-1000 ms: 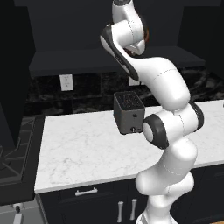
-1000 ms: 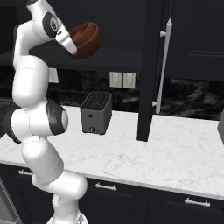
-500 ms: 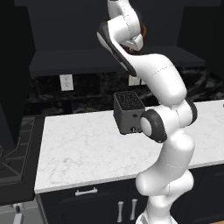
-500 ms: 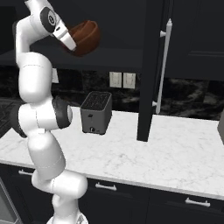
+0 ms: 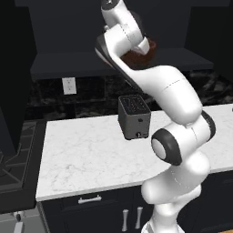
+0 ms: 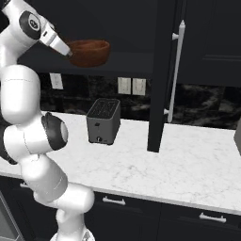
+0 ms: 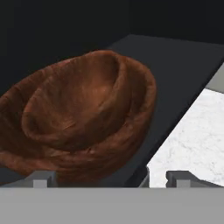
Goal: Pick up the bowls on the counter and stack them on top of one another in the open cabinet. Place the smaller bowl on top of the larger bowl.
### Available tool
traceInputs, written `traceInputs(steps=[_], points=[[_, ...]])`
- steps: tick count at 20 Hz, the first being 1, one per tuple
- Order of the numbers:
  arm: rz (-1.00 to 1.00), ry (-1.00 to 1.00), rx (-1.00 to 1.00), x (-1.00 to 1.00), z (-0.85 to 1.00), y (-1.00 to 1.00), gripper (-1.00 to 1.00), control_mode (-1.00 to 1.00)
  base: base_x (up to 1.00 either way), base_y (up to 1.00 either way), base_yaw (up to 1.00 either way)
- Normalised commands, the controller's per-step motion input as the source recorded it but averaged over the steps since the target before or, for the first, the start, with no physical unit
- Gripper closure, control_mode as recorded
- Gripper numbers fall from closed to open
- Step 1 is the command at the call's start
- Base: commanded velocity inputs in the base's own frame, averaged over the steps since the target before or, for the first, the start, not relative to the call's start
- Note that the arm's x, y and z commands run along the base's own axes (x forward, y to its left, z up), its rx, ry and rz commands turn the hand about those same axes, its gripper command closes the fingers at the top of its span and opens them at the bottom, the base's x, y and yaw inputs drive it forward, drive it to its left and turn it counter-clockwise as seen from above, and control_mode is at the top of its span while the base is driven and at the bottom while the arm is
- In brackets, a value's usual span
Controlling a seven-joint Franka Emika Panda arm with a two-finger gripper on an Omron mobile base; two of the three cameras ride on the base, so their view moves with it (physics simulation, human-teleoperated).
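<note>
Smaller bowl [image 7: 72,109] nested inside larger bowl [image 7: 127,131], both reddish-brown, stacked on grey bottom board of open cabinet [image 7: 183,61]. Seen in hand view tilted, stack just ahead of fingertips [image 7: 41,178], towards left of frame. Gripper [image 7: 109,180] w/ fingers spread wide apart, nothing between them, not touching either bowl. Left tip sits just below stack's near wall; right tip over cabinet edge, w/ white marble counter [image 7: 192,135] beyond.

Right base view: gripper [image 6: 66,51] up at cabinet height, pointing at stack's left side, tip right next to rim of larger bowl [image 6: 89,52]; contact can't tell. Bowls upright on cabinet board [image 6: 136,59], above toaster [image 6: 103,121] on counter [image 6: 188,160].

Left base view: bowls [image 5: 143,52] mostly hidden behind arm's wrist, only brown sliver visible at cabinet board [image 5: 59,59]. Toaster [image 5: 134,116] below on counter [image 5: 86,154], wall outlet [image 5: 69,85] at back left.
</note>
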Motion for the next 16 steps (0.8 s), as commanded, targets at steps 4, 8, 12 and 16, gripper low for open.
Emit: traceInputs(steps=[4,8,12,16], points=[[0.01,-0.32,-0.14,-1.0,-0.06,0.24,-1.0,-1.0,0.0,0.0,0.0],[0.03,-0.34,-0.17,-1.0,-0.38,0.14,-1.0,-1.0,0.0,0.0,0.0],[0.0,-0.17,-0.16,-1.0,-0.97,-0.08,-1.0,-1.0,0.0,0.0,0.0],[0.0,-0.14,-0.09,-1.0,-1.0,-0.77,-1.0,-1.0,0.0,0.0,0.0]])
